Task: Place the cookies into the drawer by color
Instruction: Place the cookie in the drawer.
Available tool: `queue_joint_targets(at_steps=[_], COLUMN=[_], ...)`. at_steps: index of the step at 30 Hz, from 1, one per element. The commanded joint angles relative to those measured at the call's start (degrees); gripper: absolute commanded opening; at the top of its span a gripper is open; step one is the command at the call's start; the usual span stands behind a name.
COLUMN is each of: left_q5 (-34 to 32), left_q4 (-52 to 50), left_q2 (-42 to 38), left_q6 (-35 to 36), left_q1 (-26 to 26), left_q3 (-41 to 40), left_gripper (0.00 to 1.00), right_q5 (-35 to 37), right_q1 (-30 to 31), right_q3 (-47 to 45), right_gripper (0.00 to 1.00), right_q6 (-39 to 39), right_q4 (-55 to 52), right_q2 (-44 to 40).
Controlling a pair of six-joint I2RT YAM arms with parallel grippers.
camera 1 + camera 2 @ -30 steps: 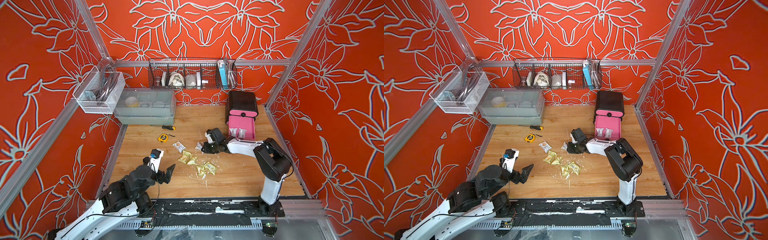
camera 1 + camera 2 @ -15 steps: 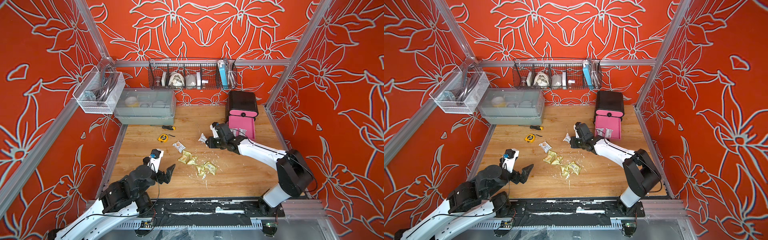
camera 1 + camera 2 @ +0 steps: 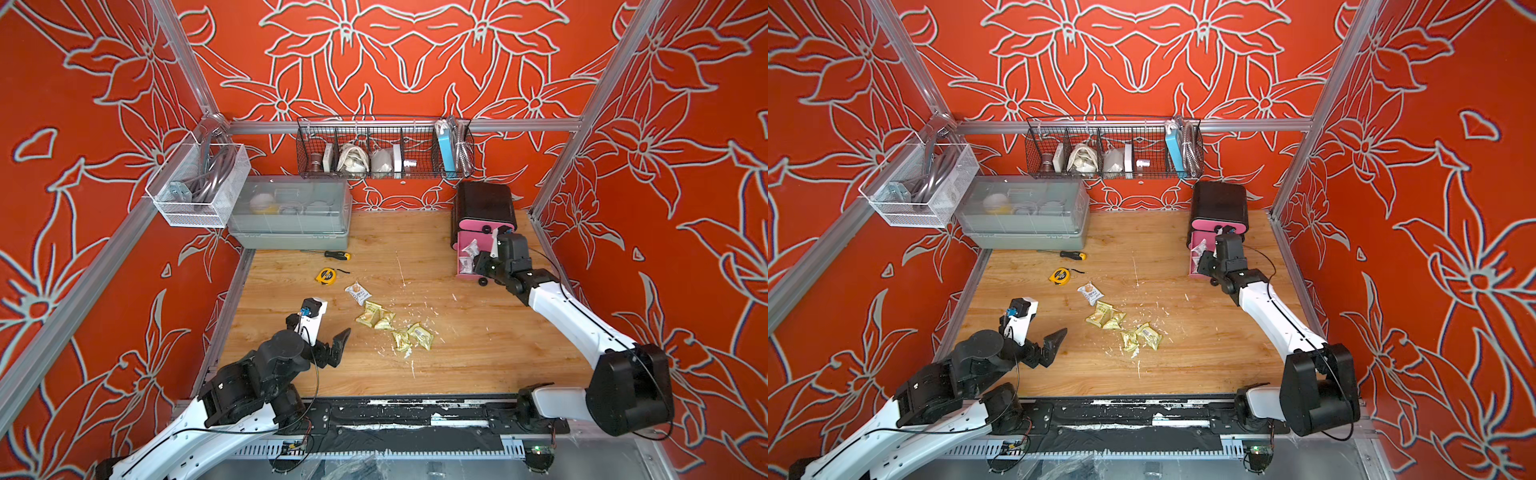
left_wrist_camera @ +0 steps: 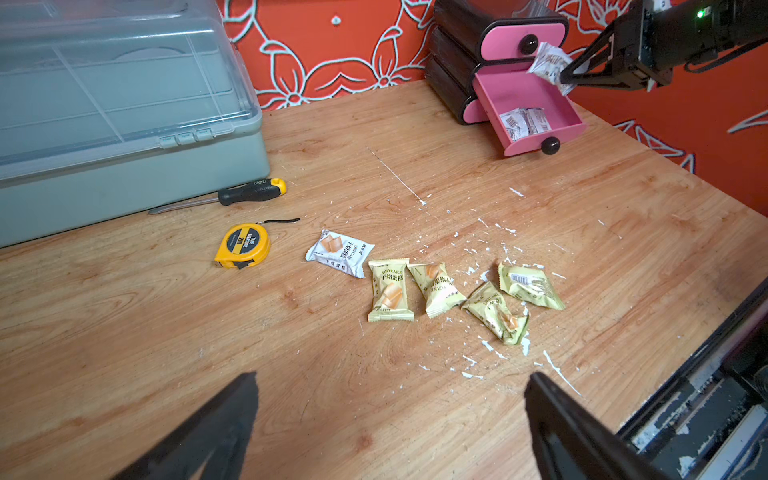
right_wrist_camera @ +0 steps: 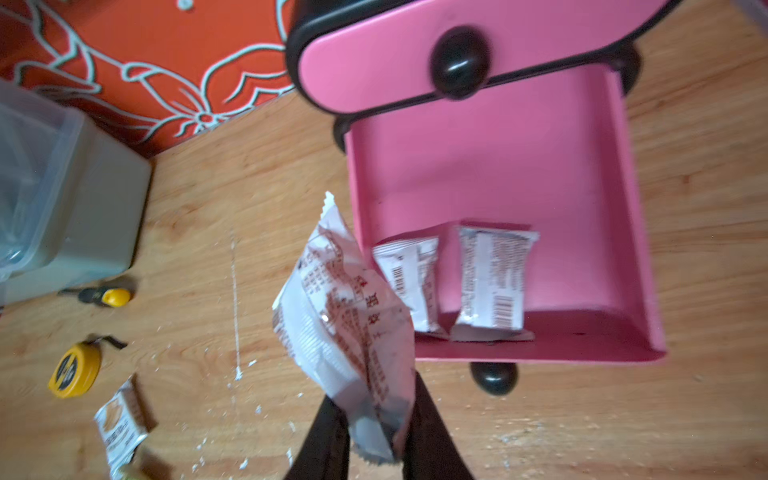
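Note:
The drawer chest (image 3: 484, 203) stands at the back right, black with pink fronts, and one pink drawer (image 5: 498, 166) is pulled out. Two white-silver cookies (image 5: 409, 282) (image 5: 492, 282) lie inside it. My right gripper (image 5: 374, 395) is shut on another white-silver cookie packet (image 5: 345, 307), which hangs over the drawer's left edge (image 3: 471, 248). One white cookie (image 4: 340, 252) and several yellow-green cookies (image 4: 390, 291) lie mid-table. My left gripper (image 4: 390, 378) hovers open and empty near the front left, short of them (image 3: 332, 343).
A grey lidded bin (image 3: 291, 212) sits at the back left, with a screwdriver (image 3: 336, 255) and a yellow tape measure (image 3: 326, 276) in front of it. A wire basket (image 3: 382, 149) hangs on the back wall and a white mesh basket (image 3: 199, 183) on the left wall. White crumbs litter the wood.
My right arm has carried the white-silver packet from the middle of the table back and right to the open drawer. The left arm has stayed still.

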Motion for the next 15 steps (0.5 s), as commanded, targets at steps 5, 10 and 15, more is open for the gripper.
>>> queue_joint_targets(at_steps=[5,10,15], left_q5=[-0.1,0.0,0.0], left_q4=[0.9,1.1,0.8], left_q2=[-0.6,-0.4,-0.2], left_q6=[0.3,0.4,0.3], left_q1=[-0.2,-0.2,-0.1], left_q3=[0.7,0.7,0.7], left_gripper=[0.99,0.99,0.99], right_q5=[-1.2,-2.8,-2.4], right_q1=[-9.8,-12.8,-13.3], right_q3=[-0.4,2.1,7.2], right_gripper=[0.02,0.02,0.04], right_q6=[-0.6,-1.5,-3.7], right_q4=[0.1,1.2,0.3], right_q2=[4.7,10.3,16.5])
